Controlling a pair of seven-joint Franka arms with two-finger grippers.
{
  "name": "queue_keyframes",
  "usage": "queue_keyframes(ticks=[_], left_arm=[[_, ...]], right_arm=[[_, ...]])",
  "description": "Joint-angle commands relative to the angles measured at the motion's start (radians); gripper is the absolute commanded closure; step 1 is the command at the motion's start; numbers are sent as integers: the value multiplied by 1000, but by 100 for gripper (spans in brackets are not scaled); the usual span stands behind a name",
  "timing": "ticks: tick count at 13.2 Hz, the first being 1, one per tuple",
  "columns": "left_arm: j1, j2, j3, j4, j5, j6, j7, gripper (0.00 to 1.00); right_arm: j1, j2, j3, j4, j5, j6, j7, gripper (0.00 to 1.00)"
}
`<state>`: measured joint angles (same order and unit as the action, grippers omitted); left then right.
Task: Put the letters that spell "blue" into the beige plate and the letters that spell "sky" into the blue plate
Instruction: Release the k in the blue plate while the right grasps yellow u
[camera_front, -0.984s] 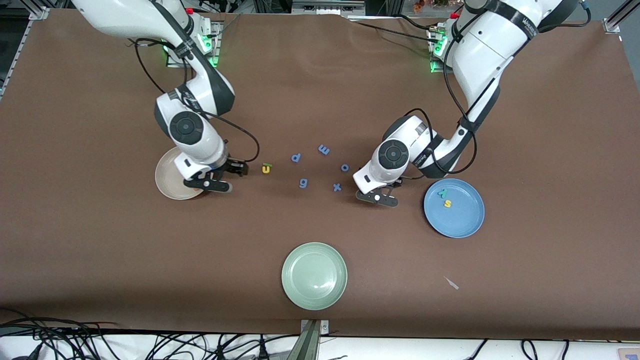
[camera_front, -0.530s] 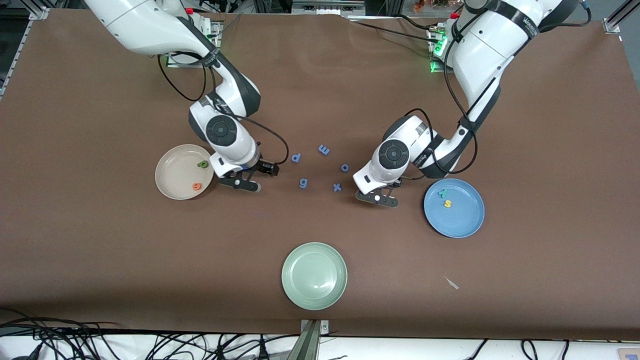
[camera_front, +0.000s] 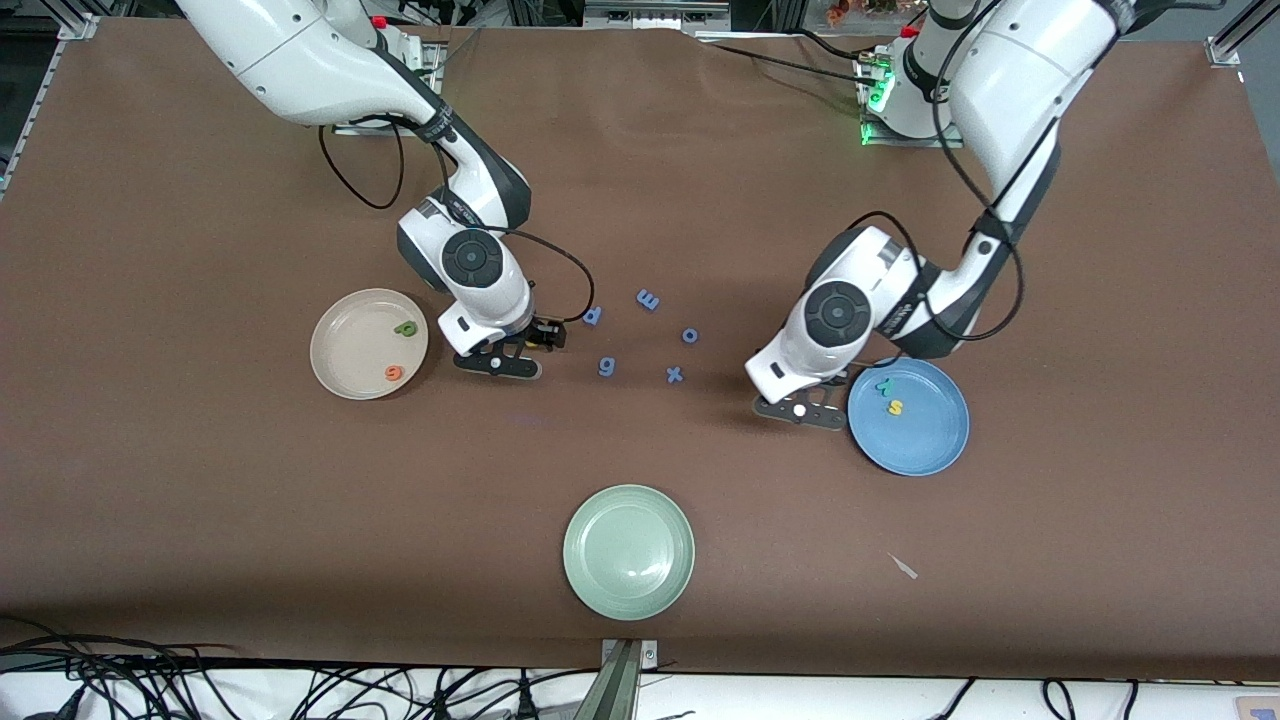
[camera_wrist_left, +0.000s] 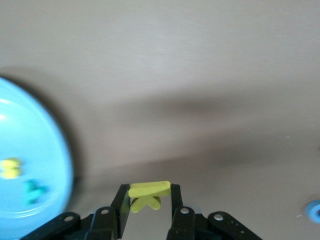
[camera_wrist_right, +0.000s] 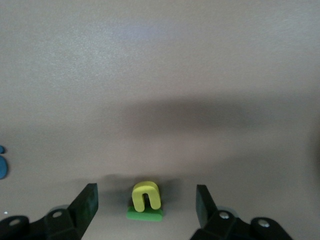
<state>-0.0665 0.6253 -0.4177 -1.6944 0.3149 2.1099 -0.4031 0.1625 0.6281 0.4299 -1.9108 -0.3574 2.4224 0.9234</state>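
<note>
A yellow foam "k" (camera_wrist_left: 148, 195) is clamped in the left gripper (camera_front: 800, 411), just off the round medium-blue plate (camera_front: 925, 450) at its 9 o'clock. The right gripper (camera_front: 497, 365), jaws spread wide, is held over a yellow foam "u" (camera_wrist_right: 146, 195) lying on a thin green foam "l" (camera_wrist_right: 144, 215), at 3 o'clock of the round cream-beige plate (camera_front: 345, 345).

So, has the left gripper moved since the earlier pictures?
Yes. The left gripper, shut on the yellow foam "k", has shifted toward the round blue plate and now sits at its rim.
</note>
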Motion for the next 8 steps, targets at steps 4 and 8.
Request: queue_keyframes(ticks=[4, 8], left_arm=[[201, -35, -7, -19, 35, -53, 369, 83], [251, -27, -3, -19, 35, -50, 450, 58]], right_arm=[[2, 15, 4, -25, -51, 41, 9, 31], [2, 13, 4, -31, -52, 40, 9, 60]])
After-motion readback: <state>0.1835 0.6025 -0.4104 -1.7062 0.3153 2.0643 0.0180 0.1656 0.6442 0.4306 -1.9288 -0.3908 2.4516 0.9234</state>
